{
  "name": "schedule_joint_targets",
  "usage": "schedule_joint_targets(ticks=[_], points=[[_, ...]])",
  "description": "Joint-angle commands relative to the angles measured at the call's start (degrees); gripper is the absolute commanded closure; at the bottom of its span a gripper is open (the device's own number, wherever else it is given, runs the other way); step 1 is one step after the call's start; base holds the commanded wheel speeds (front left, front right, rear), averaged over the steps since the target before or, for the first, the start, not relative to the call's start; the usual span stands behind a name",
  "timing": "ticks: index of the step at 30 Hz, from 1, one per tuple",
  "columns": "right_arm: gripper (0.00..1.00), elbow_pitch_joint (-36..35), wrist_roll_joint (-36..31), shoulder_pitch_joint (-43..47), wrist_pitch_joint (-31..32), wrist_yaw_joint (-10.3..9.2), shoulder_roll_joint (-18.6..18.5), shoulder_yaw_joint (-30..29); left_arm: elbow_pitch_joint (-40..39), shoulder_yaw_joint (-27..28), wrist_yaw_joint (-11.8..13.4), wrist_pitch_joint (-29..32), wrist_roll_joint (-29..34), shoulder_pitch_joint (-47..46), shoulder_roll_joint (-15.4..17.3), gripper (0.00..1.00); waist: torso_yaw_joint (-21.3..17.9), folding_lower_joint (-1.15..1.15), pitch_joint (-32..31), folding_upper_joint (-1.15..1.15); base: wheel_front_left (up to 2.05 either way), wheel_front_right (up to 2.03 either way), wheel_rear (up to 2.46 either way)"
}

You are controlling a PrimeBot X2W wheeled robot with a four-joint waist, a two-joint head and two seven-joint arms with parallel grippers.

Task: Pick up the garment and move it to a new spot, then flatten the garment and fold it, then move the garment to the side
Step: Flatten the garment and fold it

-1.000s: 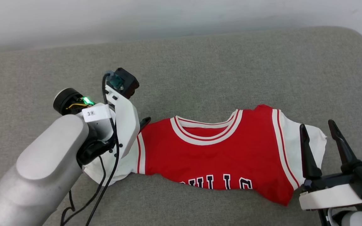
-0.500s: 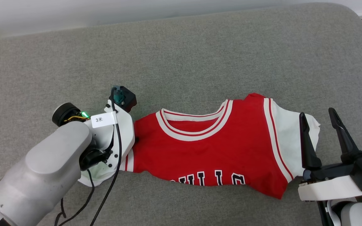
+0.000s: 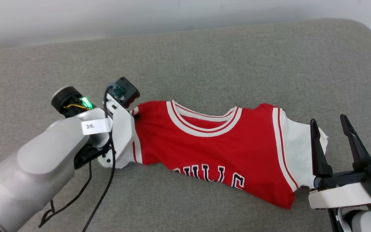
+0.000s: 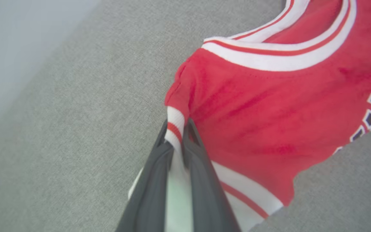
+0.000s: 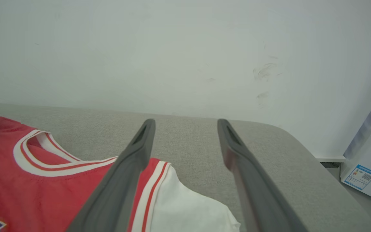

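Closest to the robot, the right gripper (image 3: 328, 119) sits at the lower right with its two dark fingers spread wide and nothing between them. Its inner finger overlaps the white sleeve at the garment's right end in the head view; I cannot tell whether it touches the cloth. A strip of bare grey cushion (image 3: 172, 199) runs along the near side, crossed on the left by a loose black cable (image 3: 108, 180) hanging from the left arm.

The garment (image 3: 217, 145) lies face up across the middle of the cushion, collar toward the far side. Its near edge slants down to the right and cuts through the black letters. The left gripper (image 4: 177, 129) is pinched narrow on the striped seam of the left sleeve, with white and red cloth caught between the fingers. In the left wrist view the shoulder bunches up just beyond the fingertips.

Beyond the collar the cushion is open all the way to its far edge, with more bare room on the left behind the left arm. The far right corner is rounded and falls away well beyond the right sleeve. A pale wall (image 3: 140, 16) stands behind the far edge
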Motion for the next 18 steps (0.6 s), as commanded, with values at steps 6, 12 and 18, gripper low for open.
schedule_joint_targets(ticks=[6,12,18], points=[[0.00,-0.4,-0.3,2.0,-0.1,-0.06,0.2,-0.3,-6.1,2.8,3.2,-3.4,1.0,-1.0,5.1,1.00,2.2,0.00,-2.5,0.00,0.00,0.00,0.00],[0.00,-1.2,-0.4,1.3,-0.1,-0.06,0.2,0.2,-10.8,4.2,5.8,-2.9,1.6,-1.8,8.4,1.00,2.1,0.00,-1.7,0.00,0.00,0.00,0.00],[0.00,-2.2,-0.1,-0.4,-0.1,-0.06,0.2,0.4,-10.2,4.4,6.1,-1.4,2.1,-4.3,7.8,1.00,0.1,0.00,2.0,0.00,0.00,0.00,0.00]])
